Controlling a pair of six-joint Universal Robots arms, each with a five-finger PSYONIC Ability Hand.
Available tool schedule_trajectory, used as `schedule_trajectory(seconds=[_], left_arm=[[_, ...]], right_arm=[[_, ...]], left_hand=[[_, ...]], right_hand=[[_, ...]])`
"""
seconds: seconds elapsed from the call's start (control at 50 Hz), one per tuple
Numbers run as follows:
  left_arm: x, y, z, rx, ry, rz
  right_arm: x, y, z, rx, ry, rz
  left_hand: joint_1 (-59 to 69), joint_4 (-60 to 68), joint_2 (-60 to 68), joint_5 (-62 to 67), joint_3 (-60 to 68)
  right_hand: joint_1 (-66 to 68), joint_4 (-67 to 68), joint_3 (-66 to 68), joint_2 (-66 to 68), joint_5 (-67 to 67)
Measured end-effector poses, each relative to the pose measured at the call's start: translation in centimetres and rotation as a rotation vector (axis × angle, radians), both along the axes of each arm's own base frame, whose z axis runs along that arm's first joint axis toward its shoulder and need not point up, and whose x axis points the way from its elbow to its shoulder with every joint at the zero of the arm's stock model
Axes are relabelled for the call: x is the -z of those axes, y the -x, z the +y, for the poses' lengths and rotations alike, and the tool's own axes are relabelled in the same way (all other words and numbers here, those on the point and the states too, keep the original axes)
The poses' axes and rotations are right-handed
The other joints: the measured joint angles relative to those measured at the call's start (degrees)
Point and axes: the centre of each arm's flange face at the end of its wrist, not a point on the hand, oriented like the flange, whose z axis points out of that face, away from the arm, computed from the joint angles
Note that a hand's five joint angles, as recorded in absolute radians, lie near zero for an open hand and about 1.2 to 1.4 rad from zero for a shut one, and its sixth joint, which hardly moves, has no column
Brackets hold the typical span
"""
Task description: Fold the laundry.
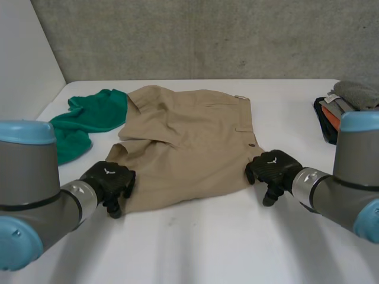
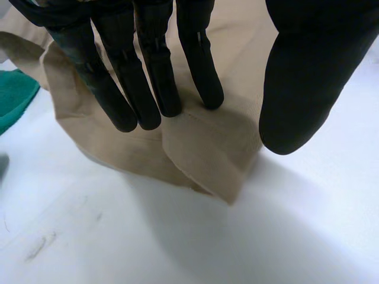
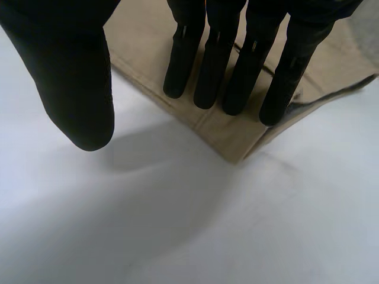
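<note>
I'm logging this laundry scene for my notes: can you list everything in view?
shorts: one, tan, spread across the middle of the table.
green cloth: one, crumpled, far left, against the shorts' edge.
folded clothes: one stack, grey, orange and black, at the table's right edge.
table: one, white, under everything.
wall: one, grey, behind the table.
left hand: one, black, open, at the shorts' near left corner.
right hand: one, black, open, at the shorts' near right corner.

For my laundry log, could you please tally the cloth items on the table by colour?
Tan shorts: 1
Green garment: 1
Folded pile, grey on top, counted as one: 1
Total: 3
</note>
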Motion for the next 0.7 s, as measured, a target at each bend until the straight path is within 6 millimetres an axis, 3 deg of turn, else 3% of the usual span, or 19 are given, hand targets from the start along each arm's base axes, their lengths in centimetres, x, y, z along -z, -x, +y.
schedule_trajectory(seconds=[0.2,0.44,0.48,0.5,0.52,0.54,0.62,0.7], left_arm=[[0.9,1.0,-2.3,0.007,0.041,0.016],[2.3,3.2,-3.8,0.034,0.114,-0.026],[2.4,3.5,-4.2,0.037,0.137,-0.042],[2.4,3.6,-4.3,0.038,0.142,-0.045],[2.4,3.7,-4.5,0.040,0.151,-0.052],[2.3,3.8,-4.7,0.041,0.163,-0.056],[1.5,4.0,-5.1,0.043,0.195,-0.054],[-0.4,4.1,-5.0,0.037,0.223,-0.028]], right_arm=[[1.8,-1.2,-1.8,0.007,0.179,-0.050],[3.1,-3.1,-3.7,0.000,0.311,-0.088],[3.3,-3.8,-4.2,-0.002,0.341,-0.094],[3.3,-3.9,-4.3,-0.001,0.346,-0.094],[3.4,-3.9,-4.4,0.000,0.349,-0.094],[3.6,-4.3,-4.7,0.002,0.364,-0.095],[3.7,-4.7,-5.6,0.033,0.394,-0.092],[3.1,-4.5,-6.6,0.088,0.415,-0.084]], left_hand=[[-6.2,-7.3,-7.4,-7.7,-7.1],[-4.6,-4.7,-5.2,-5.1,-5.0],[8.3,6.1,5.7,5.6,5.9],[8.3,6.1,5.7,5.6,5.9],[22.7,19.8,20.3,19.3,19.6],[25.6,23.4,23.6,22.8,23.4],[26.1,27.1,26.7,25.1,26.6],[26.1,27.1,26.7,25.1,26.6]], right_hand=[[-5.8,-5.9,-6.5,-6.2,-7.0],[-5.8,-5.7,-6.3,-6.0,-5.9],[-1.0,-0.3,-0.2,-0.1,0.8],[1.6,2.2,2.3,2.5,3.2],[2.9,2.8,2.9,3.1,3.8],[11.6,11.5,11.3,11.7,12.1],[25.9,28.0,27.6,28.0,27.5],[25.9,30.0,29.2,28.8,28.4]])
